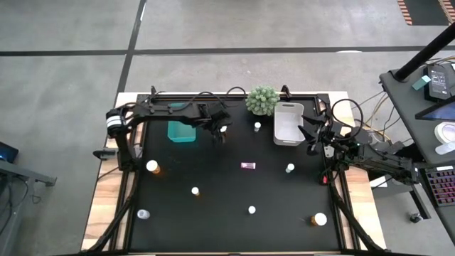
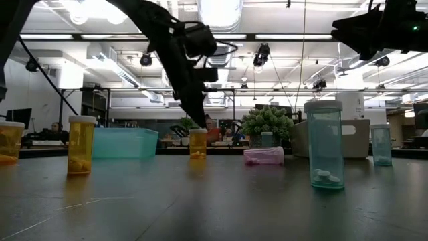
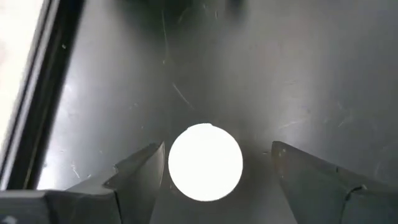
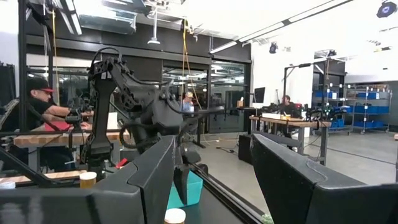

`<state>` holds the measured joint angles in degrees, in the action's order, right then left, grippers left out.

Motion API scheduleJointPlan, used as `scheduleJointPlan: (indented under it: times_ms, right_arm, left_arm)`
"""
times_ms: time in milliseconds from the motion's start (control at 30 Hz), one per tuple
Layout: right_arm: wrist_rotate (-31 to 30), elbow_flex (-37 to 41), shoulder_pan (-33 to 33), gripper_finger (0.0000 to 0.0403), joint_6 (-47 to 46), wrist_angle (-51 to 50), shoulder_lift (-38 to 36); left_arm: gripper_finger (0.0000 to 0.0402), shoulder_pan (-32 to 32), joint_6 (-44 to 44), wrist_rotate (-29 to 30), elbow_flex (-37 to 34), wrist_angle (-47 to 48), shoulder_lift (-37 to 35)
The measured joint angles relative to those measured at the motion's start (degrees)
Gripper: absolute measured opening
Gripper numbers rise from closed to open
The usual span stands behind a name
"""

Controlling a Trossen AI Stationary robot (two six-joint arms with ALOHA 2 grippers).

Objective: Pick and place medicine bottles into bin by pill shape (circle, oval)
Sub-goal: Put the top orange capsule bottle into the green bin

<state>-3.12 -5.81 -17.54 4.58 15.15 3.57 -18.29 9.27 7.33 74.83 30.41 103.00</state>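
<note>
My left gripper [image 1: 221,132] is open and points down over an amber bottle with a white cap [image 3: 205,162], which stands upright on the black table near the teal bin [image 1: 180,131]. Its fingers stand on either side of the cap without clearly touching it. In the low view the fingertips [image 2: 200,123] are just above this bottle [image 2: 198,144]. My right gripper [image 4: 214,180] is open and empty, held level above the table beside the white bin [image 1: 288,122]. Several other bottles stand about the table, such as one at the left [image 1: 152,166] and one at the near right [image 1: 319,220].
A spiky green plant ball [image 1: 261,100] sits at the far edge between the bins. A small pink bottle [image 1: 248,166] lies on its side mid-table. More bottles stand further toward the near edge [image 1: 195,190], [image 1: 251,210], [image 1: 143,213]. A person sits beyond the table [image 4: 37,99].
</note>
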Motion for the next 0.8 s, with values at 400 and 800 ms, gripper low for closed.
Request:
scheduleJointPlan:
  times_ms: [400, 800]
  right_arm:
    - [0.0, 0.0, 0.0, 0.0201, 0.6, -0.1, 0.0]
    - [0.0, 0.0, 0.0, 0.0201, 0.6, -0.1, 0.0]
  left_arm:
    - [0.0266, -0.2, -1.1, 0.4, 0.1, 0.0, 3.1]
    - [0.0188, -0.2, -1.4, 0.6, 0.1, 0.0, 3.0]
